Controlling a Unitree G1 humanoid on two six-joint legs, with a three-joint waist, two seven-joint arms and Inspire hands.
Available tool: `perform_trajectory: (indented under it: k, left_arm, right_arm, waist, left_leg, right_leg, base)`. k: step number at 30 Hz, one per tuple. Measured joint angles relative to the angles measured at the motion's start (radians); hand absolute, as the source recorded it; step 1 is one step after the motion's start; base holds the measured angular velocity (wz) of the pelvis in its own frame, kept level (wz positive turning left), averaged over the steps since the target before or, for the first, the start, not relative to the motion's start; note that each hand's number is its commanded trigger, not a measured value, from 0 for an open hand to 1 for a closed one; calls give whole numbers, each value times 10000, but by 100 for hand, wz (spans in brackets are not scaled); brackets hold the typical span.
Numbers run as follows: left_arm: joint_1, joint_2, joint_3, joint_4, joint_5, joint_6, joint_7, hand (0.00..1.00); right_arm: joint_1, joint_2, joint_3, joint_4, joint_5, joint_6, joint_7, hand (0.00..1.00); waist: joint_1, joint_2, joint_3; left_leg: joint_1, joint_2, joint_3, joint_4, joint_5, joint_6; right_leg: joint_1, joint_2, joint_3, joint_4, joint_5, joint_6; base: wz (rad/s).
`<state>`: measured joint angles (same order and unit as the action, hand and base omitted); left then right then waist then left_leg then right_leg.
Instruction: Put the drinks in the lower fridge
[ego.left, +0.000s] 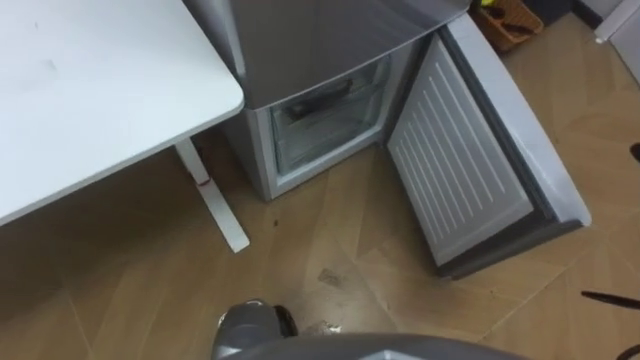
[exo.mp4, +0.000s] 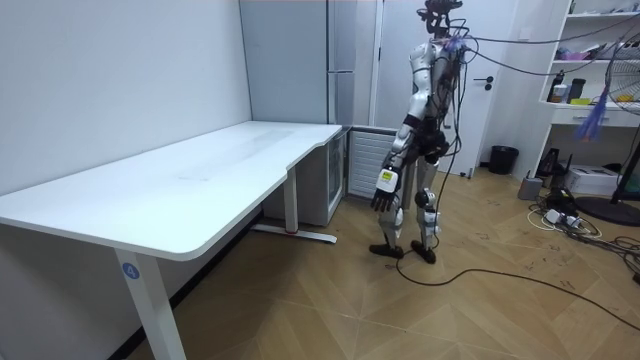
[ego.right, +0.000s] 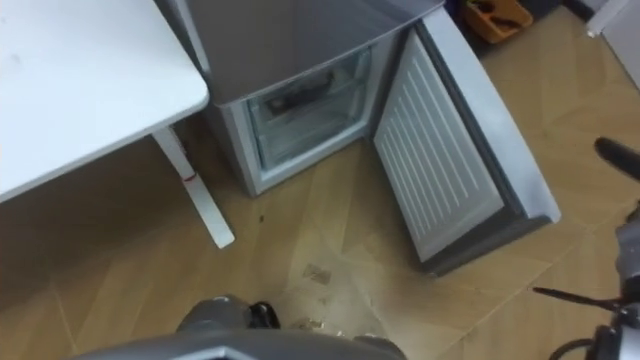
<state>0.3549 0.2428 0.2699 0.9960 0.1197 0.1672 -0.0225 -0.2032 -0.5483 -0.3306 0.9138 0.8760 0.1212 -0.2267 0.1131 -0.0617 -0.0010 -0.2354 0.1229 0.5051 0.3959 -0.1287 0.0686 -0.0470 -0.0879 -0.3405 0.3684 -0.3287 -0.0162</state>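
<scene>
Here, the robot stands facing the lower fridge (ego.left: 320, 125), its door (ego.left: 465, 155) swung wide, just past the white counter (ego.left: 100, 90) corner. The left robot hand (exo.mp4: 385, 192) hangs slack and empty at its thigh. The right robot hand (ego.right: 630, 245) is open and empty; whether drinks lie inside the fridge cannot be told.

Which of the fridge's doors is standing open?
The bottom door, swung wide with its ribbed white inside showing. The grey door above it is shut.
</scene>
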Motion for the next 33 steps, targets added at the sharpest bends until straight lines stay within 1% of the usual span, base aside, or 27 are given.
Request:
perform_trajectory:
  k: [2,3,4,5,6,7,9,11,12,13,14,16,20,21,22,23,24,26,27,29,30,32,33]
  left_arm:
    - [-114,9,2,87,-13,-13,-112,0]
    - [-188,9,1,86,-7,-47,-133,0]
    - [-245,8,1,72,14,-66,-133,0]
    - [-274,9,2,63,17,-66,-133,0]
    - [-305,9,-20,61,26,-68,-139,0]
    - [-302,8,-153,61,20,-68,-176,0]
    - [-319,6,-249,61,19,-69,-336,0]
    - [-333,8,-257,58,19,-73,-378,0]
    - [-336,9,-288,59,14,-83,-385,0]
    - [-346,12,-372,59,13,-85,-403,0]
    - [-364,14,-385,60,13,-88,-424,0]
    - [-374,45,-427,90,-6,-243,-514,0]
    - [-373,48,-680,156,2,-380,-570,0]
    - [-376,47,-770,194,8,-399,-579,0]
    - [-377,44,-841,240,9,-424,-588,0]
    - [-375,44,-866,235,9,-427,-589,0]
    - [-372,24,-864,235,19,-425,-593,0]
    - [-371,-48,-865,195,16,-422,-687,0]
    - [-371,-59,-864,235,16,-411,-756,0]
    - [-370,-61,-864,280,20,-362,-776,0]
    - [-372,-69,-866,368,21,-359,-777,0]
    - [-413,-71,-972,468,9,-349,-786,0]
    - [-523,-68,-1028,585,8,-356,-800,0]
  right_arm:
    - [-247,22,53,283,610,-3,306,0]
    - [-264,29,53,290,1036,-49,466,0]
    - [-268,49,52,374,1436,-185,697,0]
    - [-269,50,52,465,1625,-230,826,0]
    - [-289,54,67,678,1931,-287,1072,0]
    - [-313,55,181,883,2183,-379,1315,0]
    - [-332,76,378,1074,2333,-391,1704,0]
    - [-332,131,571,1310,2366,-401,2104,0]
    - [-327,156,722,1437,2397,-554,2330,0]
    - [-328,156,765,1500,2406,-580,2550,0]
    - [-327,157,787,1560,2408,-586,2687,0]
    - [-302,160,1048,1890,2399,-588,3155,0]
    - [-299,221,1372,2257,2386,-575,3675,0]
    - [-293,268,1479,2314,2384,-574,3866,0]
    - [-266,290,1528,2416,2383,-564,4026,0]
    - [-264,319,1526,2528,2377,-564,4125,0]
    - [-261,390,1526,2696,2281,-552,4287,0]
    - [-261,479,1526,2818,2193,-544,4566,0]
    - [-257,513,1530,2889,2166,-499,4745,0]
    - [-188,604,1622,2931,2155,-335,5048,0]
    - [-139,776,1725,2927,2095,-338,5242,0]
    - [-49,1028,2156,2799,1776,-336,5597,0]
    - [-33,1238,2564,2575,1499,-329,5786,0]
  waist:
    - [37,66,18]
    - [22,113,19]
    - [4,154,21]
    - [3,155,22]
    - [29,214,6]
    - [39,214,9]
    - [48,258,41]
    - [69,311,38]
    - [72,319,33]
    - [71,311,37]
    - [66,348,15]
    - [48,312,37]
    - [41,318,41]
    - [34,352,54]
    - [28,397,62]
    - [38,410,72]
    - [82,406,73]
    - [132,449,114]
    - [243,495,127]
    - [313,492,131]
    - [345,500,132]
    - [353,471,133]
    - [375,416,163]
  left_leg:
    - [-76,-95,-118,-196,198,-17]
    - [-216,-185,-333,-225,289,-33]
    - [-309,-195,-439,-265,345,-11]
    - [-324,-208,-463,-312,375,-10]
    - [-330,-256,-517,-396,445,18]
    - [-328,-296,-525,-532,518,64]
    - [-330,-339,-515,-676,573,77]
    - [-332,-383,-507,-760,580,68]
    - [-333,-422,-510,-821,582,70]
    - [-338,-456,-509,-882,584,72]
    - [-341,-464,-509,-885,584,72]
    - [-346,-474,-530,-857,549,67]
    - [-394,-451,-630,-742,419,-6]
    - [-392,-427,-712,-693,372,-34]
    - [-371,-396,-817,-681,357,-47]
    - [-354,-391,-896,-686,352,-57]
    - [-353,-415,-968,-703,341,-75]
    - [-379,-469,-1277,-704,343,-80]
    - [-392,-500,-1525,-704,327,-129]
    - [-379,-545,-1662,-732,316,-152]
    - [-323,-623,-1862,-807,347,-200]
    - [-234,-665,-1953,-879,345,-212]
    - [-238,-674,-2112,-879,340,-230]
  right_leg:
    - [-137,9,-15,-9,60,-55]
    - [-234,26,-77,-12,78,-68]
    - [-257,39,-224,-71,114,-110]
    - [-263,44,-258,-95,127,-120]
    - [-244,49,-315,-158,154,-126]
    - [-240,63,-332,-273,207,-121]
    - [-253,72,-346,-394,244,-124]
    - [-269,60,-341,-453,242,-113]
    - [-268,52,-341,-511,237,-105]
    - [-266,51,-339,-590,238,-105]
    - [-263,49,-335,-613,238,-105]
    - [-253,39,-371,-594,261,-72]
    - [-255,32,-487,-507,320,-36]
    - [-261,37,-530,-387,422,-4]
    - [-261,53,-614,-278,633,26]
    - [-253,58,-650,-217,695,21]
    - [-229,54,-697,-245,690,12]
    - [-229,43,-705,-274,690,12]
    - [-236,37,-696,-278,690,11]
    - [-190,39,-695,-364,691,12]
    - [-98,35,-690,-450,693,14]
    - [-20,31,-691,-506,693,14]
    - [18,57,-692,-573,696,14]
  base:
    - [2]
    - [18]
    - [19]
    - [16]
    - [12]
    - [9]
    - [0]
    - [0]
    - [0]
    - [0]
    - [0]
    - [4]
    - [8]
    - [14]
    - [16]
    - [17]
    - [7]
    - [-3]
    - [-7]
    - [-3]
    - [4]
    - [-2]
    - [-6]
